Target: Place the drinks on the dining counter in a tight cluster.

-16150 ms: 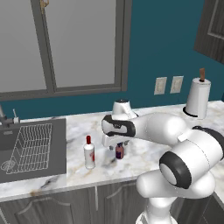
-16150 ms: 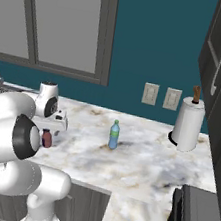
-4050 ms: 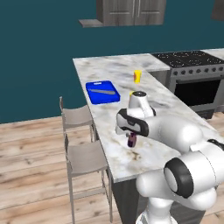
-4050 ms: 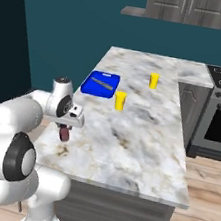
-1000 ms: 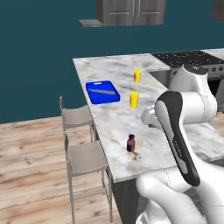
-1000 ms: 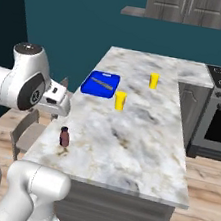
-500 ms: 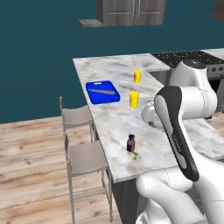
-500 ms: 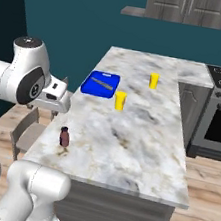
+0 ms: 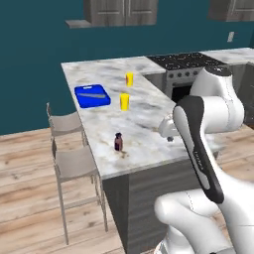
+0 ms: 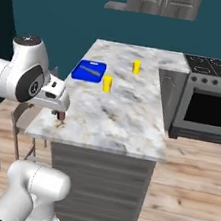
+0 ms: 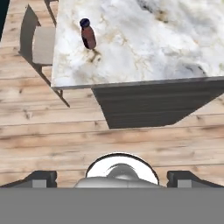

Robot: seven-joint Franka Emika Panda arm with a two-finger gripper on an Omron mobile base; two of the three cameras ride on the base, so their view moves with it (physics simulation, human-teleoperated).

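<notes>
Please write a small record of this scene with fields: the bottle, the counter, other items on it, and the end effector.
bottle: short dark maroon bottle with a dark cap, upright near the counter's stool-side edge
counter: long white-grey veined marble dining counter
other items: two yellow cups, flat blue board
seating: grey stools beside the counter
end effector: open, holding nothing, apart from the bottle

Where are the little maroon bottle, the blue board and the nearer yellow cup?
maroon bottle (image 9: 118, 142): left base view, on its dark body.
blue board (image 9: 92, 95): left base view, middle of its flat top.
nearer yellow cup (image 9: 124, 102): left base view, on its side wall.
</notes>
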